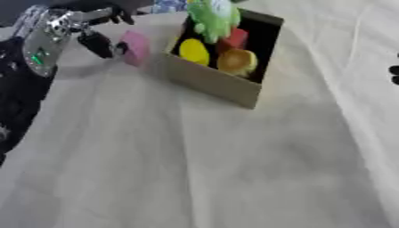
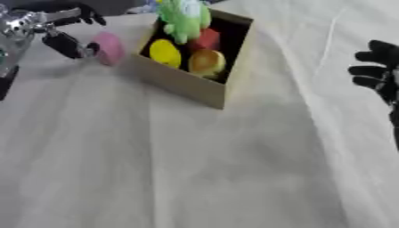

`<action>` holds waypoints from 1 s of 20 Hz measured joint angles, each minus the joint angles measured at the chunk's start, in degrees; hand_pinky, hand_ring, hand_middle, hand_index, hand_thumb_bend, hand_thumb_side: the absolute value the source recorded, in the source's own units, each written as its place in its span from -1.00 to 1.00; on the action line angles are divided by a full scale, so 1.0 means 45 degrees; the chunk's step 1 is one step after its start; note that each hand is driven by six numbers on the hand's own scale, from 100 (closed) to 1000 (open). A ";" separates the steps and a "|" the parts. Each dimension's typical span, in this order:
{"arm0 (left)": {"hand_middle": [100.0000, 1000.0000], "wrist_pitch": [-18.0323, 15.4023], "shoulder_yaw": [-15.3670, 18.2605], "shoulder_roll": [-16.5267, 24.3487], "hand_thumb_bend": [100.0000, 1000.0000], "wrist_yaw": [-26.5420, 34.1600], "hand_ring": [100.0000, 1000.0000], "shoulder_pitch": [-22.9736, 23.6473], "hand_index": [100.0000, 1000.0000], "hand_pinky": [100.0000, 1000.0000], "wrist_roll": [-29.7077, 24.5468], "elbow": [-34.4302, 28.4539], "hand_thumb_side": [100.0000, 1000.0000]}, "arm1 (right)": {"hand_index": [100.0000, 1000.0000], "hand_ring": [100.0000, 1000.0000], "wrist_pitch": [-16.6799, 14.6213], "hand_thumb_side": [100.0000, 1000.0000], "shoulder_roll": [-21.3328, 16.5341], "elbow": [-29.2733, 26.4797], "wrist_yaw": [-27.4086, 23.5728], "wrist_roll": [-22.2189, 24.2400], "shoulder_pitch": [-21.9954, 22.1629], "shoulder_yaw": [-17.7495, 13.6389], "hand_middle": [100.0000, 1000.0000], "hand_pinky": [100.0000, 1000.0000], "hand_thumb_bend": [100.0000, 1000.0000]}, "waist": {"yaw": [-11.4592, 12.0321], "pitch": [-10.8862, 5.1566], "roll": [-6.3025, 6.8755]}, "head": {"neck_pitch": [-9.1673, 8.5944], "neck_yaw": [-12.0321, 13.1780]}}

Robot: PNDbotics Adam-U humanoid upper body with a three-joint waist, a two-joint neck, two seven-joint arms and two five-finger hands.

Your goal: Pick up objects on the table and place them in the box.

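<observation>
I'm looking down on a worktop draped in a pale, creased cloth. Up at the far left, my left hand comes in from the upper corner, black fingers on a silver wrist, and it has a pink, rounded block-shaped object at its fingertips. The fingers curl toward the pink object's left face but are not pinching it; the picture is blurred there, so I can't say how much of each finger touches. The pink object sits upright just beside the left wall of the open brown cardboard box, close to it but outside. Whether it rests on the cloth or is lifted off it, I cannot tell.

Inside the box I see a green plush toy leaning over the far rim, a red block below it, a yellow rounded object toward the left, and an orange-yellow rounded object at the near right. They sit packed together against the box's dark inside.

My right hand shows at the right edge of the right eye view, well apart from the box, black fingers spread and relaxed, holding nothing.
</observation>
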 measured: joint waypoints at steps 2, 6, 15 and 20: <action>0.70 -0.0161 0.0001 0.0000 -0.14 -0.0158 0.78 0.0000 0.70 0.83 -0.0058 0.0017 -1.00 | 0.64 0.49 0.0000 0.83 0.0038 0.0000 0.0000 0.0000 -0.0001 0.0000 0.48 0.56 -1.00 | -0.0019 0.0026 0.0000 | -0.0049 0.0000; 0.68 -0.0427 -0.0010 0.0004 -0.30 -0.0202 0.77 0.0002 0.71 0.82 -0.0224 0.0059 -1.00 | 0.64 0.49 0.0007 0.84 0.0062 0.0000 0.0000 -0.0003 0.0015 -0.0001 0.48 0.56 -1.00 | -0.0032 0.0071 0.0008 | -0.0083 -0.0012; 0.70 -0.0348 -0.0162 0.0491 -0.37 0.0792 0.78 -0.0010 0.73 0.82 -0.0436 -0.0771 -1.00 | 0.64 0.49 0.0069 0.83 0.0062 0.0000 0.0033 -0.0004 0.0233 -0.0005 0.49 0.56 -1.00 | 0.0223 -0.0150 0.0022 | 0.0096 -0.0203; 0.70 -0.0236 -0.0244 0.0554 -0.18 0.1006 0.79 -0.0009 0.75 0.82 -0.0612 -0.0930 -1.00 | 0.64 0.49 0.0075 0.83 0.0062 0.0000 0.0033 0.0004 0.0328 -0.0005 0.49 0.56 -1.00 | 0.0228 -0.0225 -0.0006 | 0.0142 -0.0208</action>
